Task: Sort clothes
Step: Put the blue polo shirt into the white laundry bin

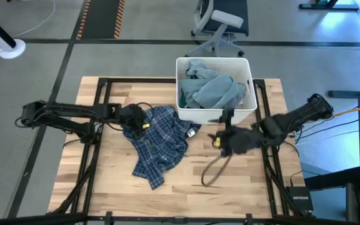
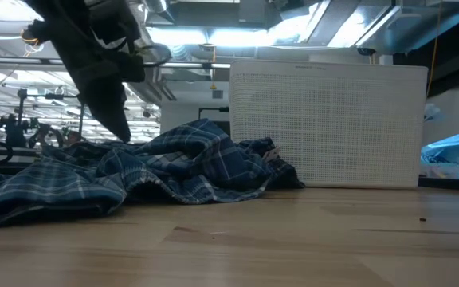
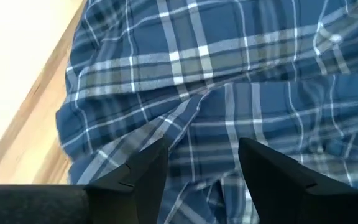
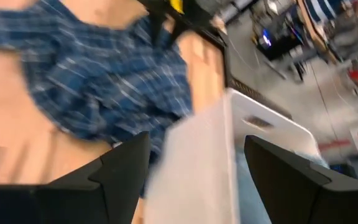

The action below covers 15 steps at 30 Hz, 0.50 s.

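Even, bright light falls from overhead; ceiling lights (image 2: 213, 36) glare along the low view's top. The right wrist view is streaked with motion blur, and its white bin (image 4: 210, 155) looks smeared.

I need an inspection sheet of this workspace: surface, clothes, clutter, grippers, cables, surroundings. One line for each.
Surface: wooden table, bare at the front.
Job's things: plaid shirt crumpled left of centre; light blue clothes lie in the white bin at the back.
Clutter: nothing seen.
Grippers: left gripper open, above the plaid shirt's left edge; right gripper open and empty, in front of the bin.
Cables: dark cable loop below the right gripper; more cables on the floor at the right.
Surroundings: office chair behind the table.
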Tool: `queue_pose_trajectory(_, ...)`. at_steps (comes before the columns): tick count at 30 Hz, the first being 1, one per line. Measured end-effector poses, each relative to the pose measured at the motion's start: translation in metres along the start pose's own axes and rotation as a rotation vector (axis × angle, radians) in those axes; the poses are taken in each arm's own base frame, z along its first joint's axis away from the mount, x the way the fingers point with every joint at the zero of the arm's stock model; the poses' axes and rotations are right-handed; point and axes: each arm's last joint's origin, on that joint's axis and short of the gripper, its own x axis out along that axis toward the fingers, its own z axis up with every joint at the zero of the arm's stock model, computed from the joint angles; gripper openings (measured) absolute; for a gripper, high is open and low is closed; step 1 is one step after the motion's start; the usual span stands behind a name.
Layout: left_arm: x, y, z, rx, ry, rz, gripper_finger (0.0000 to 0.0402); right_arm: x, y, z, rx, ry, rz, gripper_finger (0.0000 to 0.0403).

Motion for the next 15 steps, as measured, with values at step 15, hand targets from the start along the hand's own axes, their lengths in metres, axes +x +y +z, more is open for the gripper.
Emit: queue_pose_trajectory(15, 0.023, 0.002, -0.021, -0.063, -0.113, -0.023, 0.0191, 0.019, 0.089, -0.021, -0.033, -0.165, 0.107, 0.028)
